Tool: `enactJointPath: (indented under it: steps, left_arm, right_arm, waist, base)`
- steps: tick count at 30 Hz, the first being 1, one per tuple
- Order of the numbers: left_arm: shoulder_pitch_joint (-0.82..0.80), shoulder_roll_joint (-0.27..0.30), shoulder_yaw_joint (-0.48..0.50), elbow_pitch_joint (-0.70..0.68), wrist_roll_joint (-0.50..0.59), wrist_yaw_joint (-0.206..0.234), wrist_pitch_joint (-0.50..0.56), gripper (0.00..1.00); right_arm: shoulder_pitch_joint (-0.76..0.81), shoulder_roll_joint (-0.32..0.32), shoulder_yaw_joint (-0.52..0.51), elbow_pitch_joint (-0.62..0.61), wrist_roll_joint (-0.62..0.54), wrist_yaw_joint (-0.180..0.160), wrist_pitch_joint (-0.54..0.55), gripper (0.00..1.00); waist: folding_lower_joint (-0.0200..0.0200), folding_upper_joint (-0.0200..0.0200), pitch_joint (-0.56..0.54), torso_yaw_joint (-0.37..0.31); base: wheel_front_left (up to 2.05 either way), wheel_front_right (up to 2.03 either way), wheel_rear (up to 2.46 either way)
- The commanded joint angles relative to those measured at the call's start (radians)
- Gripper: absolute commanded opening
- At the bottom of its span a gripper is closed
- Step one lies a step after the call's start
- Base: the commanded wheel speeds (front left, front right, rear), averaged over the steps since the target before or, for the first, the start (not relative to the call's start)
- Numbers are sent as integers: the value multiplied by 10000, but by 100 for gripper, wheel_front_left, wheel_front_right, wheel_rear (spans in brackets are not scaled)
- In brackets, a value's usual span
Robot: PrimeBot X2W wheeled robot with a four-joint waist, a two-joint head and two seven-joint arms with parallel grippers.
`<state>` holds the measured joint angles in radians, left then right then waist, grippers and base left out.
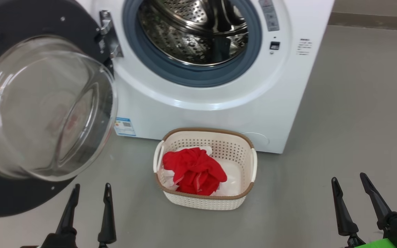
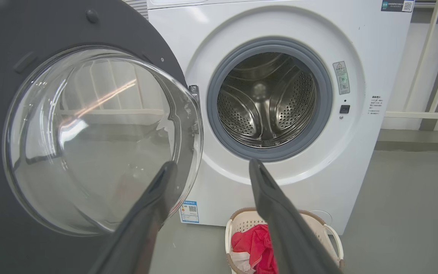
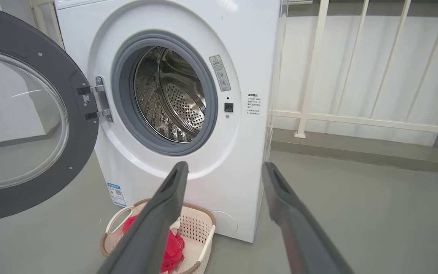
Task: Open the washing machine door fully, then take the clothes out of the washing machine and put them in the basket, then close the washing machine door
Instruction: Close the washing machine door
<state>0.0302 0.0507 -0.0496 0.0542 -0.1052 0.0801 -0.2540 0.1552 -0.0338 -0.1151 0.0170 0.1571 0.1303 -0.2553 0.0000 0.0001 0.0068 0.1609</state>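
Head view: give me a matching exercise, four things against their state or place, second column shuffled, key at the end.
Things:
1. washing machine door
2. clothes
3. drum
4. left gripper

States or places:
A. bunched inside the basket on the floor
B. swung wide open on its hinge
C. fingers apart, holding nothing
D. bare steel, no fabric seen inside

Pairs: 1-B, 2-A, 3-D, 4-C
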Motion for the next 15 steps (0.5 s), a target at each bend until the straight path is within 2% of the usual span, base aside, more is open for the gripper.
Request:
enactJointPath:
  steps: [1,15]
  left_arm:
    - [-466,132,378,-303,143,64,-78,100]
    - [-541,80,413,-597,162,466,-78,100]
  right_arm:
    - [-493,-164,261,-290,-106,4,-65,100]
    - [-742,-164,470,-463,-296,4,-65,100]
  waist:
    - [0,-1,87,335]
    - [0,-1,360,1733]
  base:
    - [0,0,0]
    - [0,0,0]
